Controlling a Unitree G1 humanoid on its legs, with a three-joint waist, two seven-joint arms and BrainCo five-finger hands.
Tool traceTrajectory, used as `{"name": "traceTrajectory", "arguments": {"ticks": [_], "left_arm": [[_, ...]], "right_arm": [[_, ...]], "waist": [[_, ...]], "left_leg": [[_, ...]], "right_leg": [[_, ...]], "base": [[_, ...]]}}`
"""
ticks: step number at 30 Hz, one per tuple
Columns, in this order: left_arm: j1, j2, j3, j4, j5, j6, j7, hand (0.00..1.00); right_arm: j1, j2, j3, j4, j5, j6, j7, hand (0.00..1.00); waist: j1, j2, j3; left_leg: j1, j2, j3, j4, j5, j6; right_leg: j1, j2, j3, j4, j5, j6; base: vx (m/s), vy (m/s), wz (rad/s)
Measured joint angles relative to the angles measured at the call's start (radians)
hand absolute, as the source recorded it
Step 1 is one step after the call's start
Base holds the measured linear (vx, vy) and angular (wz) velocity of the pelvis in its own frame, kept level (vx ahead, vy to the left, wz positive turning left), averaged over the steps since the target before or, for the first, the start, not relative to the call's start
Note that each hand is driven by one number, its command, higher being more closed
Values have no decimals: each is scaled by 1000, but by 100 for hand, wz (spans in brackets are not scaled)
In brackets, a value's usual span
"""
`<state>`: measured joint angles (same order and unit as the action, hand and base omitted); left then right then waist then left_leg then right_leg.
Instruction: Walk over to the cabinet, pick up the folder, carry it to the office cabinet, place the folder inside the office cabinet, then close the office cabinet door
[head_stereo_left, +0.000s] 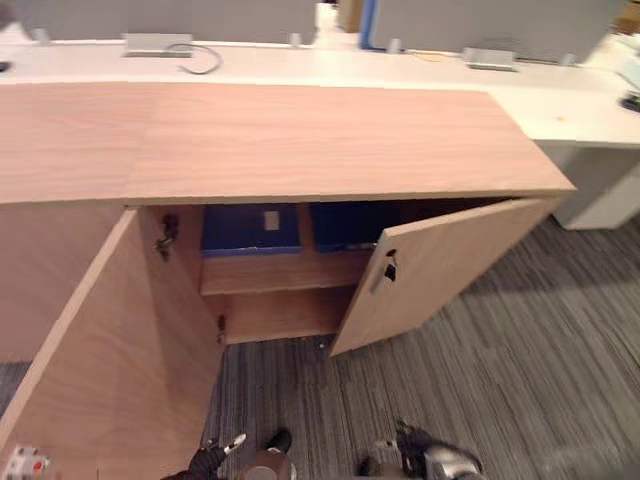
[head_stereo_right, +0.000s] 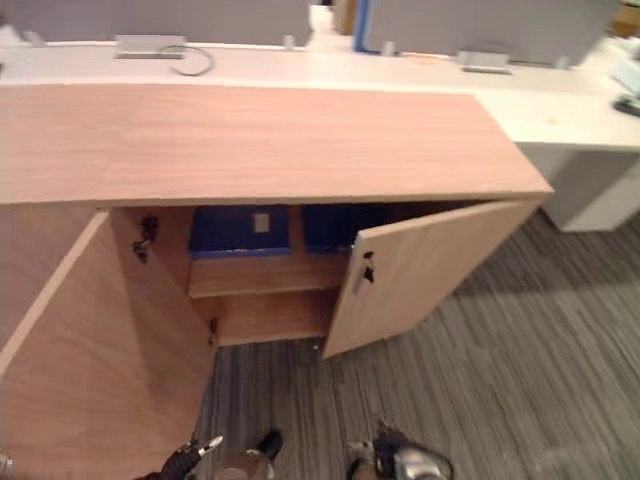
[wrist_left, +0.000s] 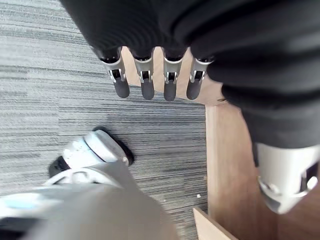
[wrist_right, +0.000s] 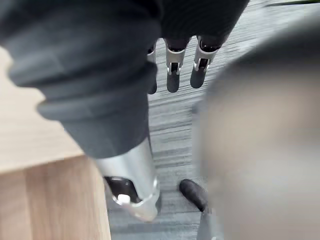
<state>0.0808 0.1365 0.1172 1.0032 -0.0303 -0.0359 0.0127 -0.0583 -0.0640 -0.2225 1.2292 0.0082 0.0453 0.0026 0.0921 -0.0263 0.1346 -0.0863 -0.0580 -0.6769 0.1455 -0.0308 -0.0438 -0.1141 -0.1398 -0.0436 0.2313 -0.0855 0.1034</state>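
Grey carpet (head_stereo_left: 520, 350) below the open wooden cabinet (head_stereo_left: 300, 140).

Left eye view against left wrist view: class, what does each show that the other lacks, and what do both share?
Left eye view adds the top of the long light-wood cabinet, its open right door, the dark blue folders on the upper shelf inside, and the white desk behind. Left wrist view adds a close look along the left hand, its fingers straight and holding nothing. Both share the grey striped carpet and the cabinet's open left door.
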Motion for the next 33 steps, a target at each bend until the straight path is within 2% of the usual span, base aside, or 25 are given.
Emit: {"name": "traceTrajectory", "arguments": {"ticks": [1,2,3,5,6,7,10,12,16,17,18,19,20,21,22,24,28,30,31,32,33], "left_arm": [[-13,4,13,-10,0,0,1,0],[-27,-16,43,-9,0,1,6,0],[-27,-31,48,-18,0,0,7,0],[-19,-102,84,-25,-3,-5,15,0],[-19,-105,90,-26,-7,-9,16,0],[-17,-109,100,-32,-25,-11,18,0],[-7,-108,105,-28,-58,-14,24,0],[-8,-105,98,-21,-60,-16,26,0],[-7,-85,71,-6,-145,-19,29,0],[-7,-69,52,2,-159,-22,31,0],[-8,-60,41,5,-160,-24,31,0],[-16,-45,37,9,-164,-28,35,0],[-20,-39,31,10,-164,-29,38,0],[-20,-36,29,10,-164,-30,38,0],[-19,-34,19,14,-155,-34,37,0],[-20,-31,14,19,-137,-35,37,0],[-26,-28,-13,14,-130,-37,37,0],[-33,-25,-17,6,-127,-37,36,0],[-36,-24,-17,6,-120,-37,34,0],[-35,-23,-20,10,-108,-35,34,0],[-33,-23,-26,15,-97,-33,34,0]], "right_arm": [[32,7,-40,-9,45,2,-17,0],[57,11,-81,-29,91,-1,-21,0],[67,14,-100,-41,94,0,-26,0],[83,19,-157,-61,115,-7,-25,0],[85,20,-163,-61,116,-7,-25,0],[87,30,-183,-60,116,-7,-25,0],[93,40,-222,-60,131,-10,-26,0],[94,43,-230,-60,131,-12,-27,0],[93,51,-228,-59,132,-28,-27,0],[90,62,-229,-56,135,-31,-29,0],[88,66,-229,-55,139,-32,-30,0],[82,70,-227,-53,153,-35,-33,0],[79,67,-226,-49,168,-37,-34,0],[79,67,-226,-47,168,-38,-34,0],[80,64,-225,-46,176,-39,-35,0],[80,62,-223,-46,199,-40,-36,0],[81,54,-218,-37,216,-39,-36,0],[77,54,-227,-36,216,-37,-35,0],[77,58,-228,-35,212,-34,-35,0],[75,64,-228,-37,207,-33,-35,0],[75,66,-228,-38,208,-34,-34,0]], "waist": [[-1,-31,-8],[-4,-29,-10],[-11,-24,-19],[-40,18,-37],[-46,20,-39],[-44,15,-40],[-47,14,-43],[-50,14,-45],[-57,5,-41],[-61,-11,-37],[-63,-18,-31],[-70,-25,-19],[-72,-21,-14],[-73,-20,-14],[-74,-19,-14],[-79,-12,-14],[-86,-17,-9],[-86,-20,2],[-79,-25,2],[-78,-34,0],[-81,-35,-1]], "left_leg": [[-4,-27,-13,2,-12,-18],[1,-25,-19,2,-33,-39],[-1,-9,5,1,-37,-43],[-10,55,138,48,-47,-65],[-6,75,152,34,-52,-73],[5,112,146,-2,-40,-104],[19,149,136,-41,-30,-121],[18,149,133,-41,-29,-124],[10,133,127,-30,-16,-129],[-16,128,233,-23,14,-112],[-22,135,320,-16,16,-95],[-59,175,540,64,-10,-45],[-94,241,747,159,-38,-6],[-96,255,787,177,-40,-1],[-101,285,908,222,-38,0],[-101,258,943,216,-37,-5],[-135,156,901,179,-12,29],[-152,132,893,175,-1,44],[-145,110,888,134,21,49],[-100,66,875,25,81,52],[-67,43,862,-58,126,54]], "right_leg": [[-2,-26,24,-38,6,-2],[-2,-36,-14,-6,13,23],[-5,-35,-44,-7,-2,19],[33,2,-121,-9,-28,-5],[39,16,-135,-8,-34,-13],[47,40,-152,-11,-41,-23],[67,70,-172,-21,-44,-39],[83,76,-187,-25,-47,-44],[143,68,-256,-64,-48,-47],[155,45,-297,-75,-48,-48],[161,37,-317,-77,-46,-51],[173,31,-345,-78,-45,-52],[185,30,-365,-78,-45,-52],[188,29,-366,-78,-45,-52],[197,17,-372,-78,-50,-43],[192,-8,-371,-70,-71,-18],[185,-68,-390,-70,-71,-11],[204,-86,-433,-79,-55,3],[207,-100,-453,-87,-48,13],[208,-117,-467,-96,-42,5],[210,-124,-480,-103,-42,3]], "base": [[33,-387,102],[33,-382,95],[28,-287,95],[85,-255,85],[122,-238,55],[108,-213,28],[122,-176,15],[139,-178,29],[74,-84,54],[29,-18,74],[39,7,84],[5,31,62],[-5,38,50],[-30,82,30],[-27,155,23],[-17,191,28],[39,196,59],[45,140,81],[27,110,53],[17,86,51],[32,40,58]]}}
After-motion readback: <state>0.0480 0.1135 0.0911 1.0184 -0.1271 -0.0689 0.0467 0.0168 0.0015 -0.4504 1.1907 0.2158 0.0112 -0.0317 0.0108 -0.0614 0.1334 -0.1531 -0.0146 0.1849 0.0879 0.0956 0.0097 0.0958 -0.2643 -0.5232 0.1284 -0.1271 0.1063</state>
